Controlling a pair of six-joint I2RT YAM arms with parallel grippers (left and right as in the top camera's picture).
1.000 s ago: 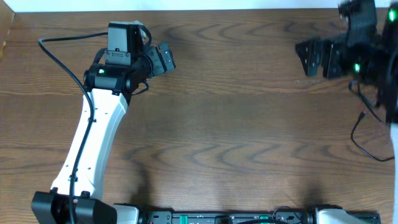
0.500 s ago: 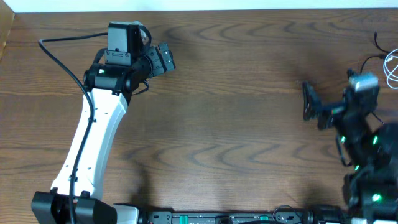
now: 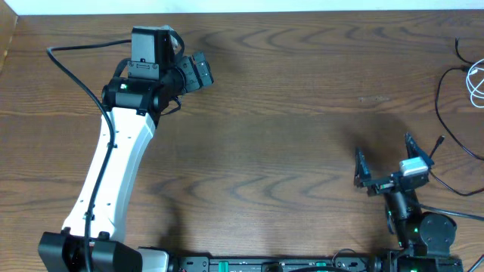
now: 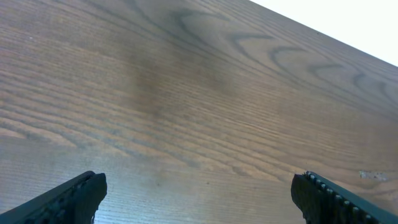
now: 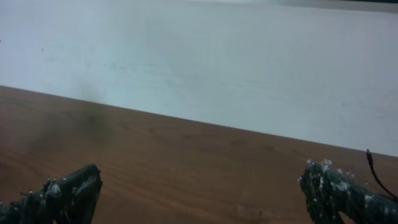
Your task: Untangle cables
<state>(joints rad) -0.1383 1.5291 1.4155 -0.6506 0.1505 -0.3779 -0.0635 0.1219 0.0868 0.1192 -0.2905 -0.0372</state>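
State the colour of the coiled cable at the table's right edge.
The coiled cable is white, clearest in the overhead view.

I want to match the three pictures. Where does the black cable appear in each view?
Overhead: the black cable curves down the right edge, beside the white cable.
Left wrist: not in it.
Right wrist: only a thin black tip at the right edge, probably its end.
Shared landmark: the wooden table, whose far edge meets white in all three views.
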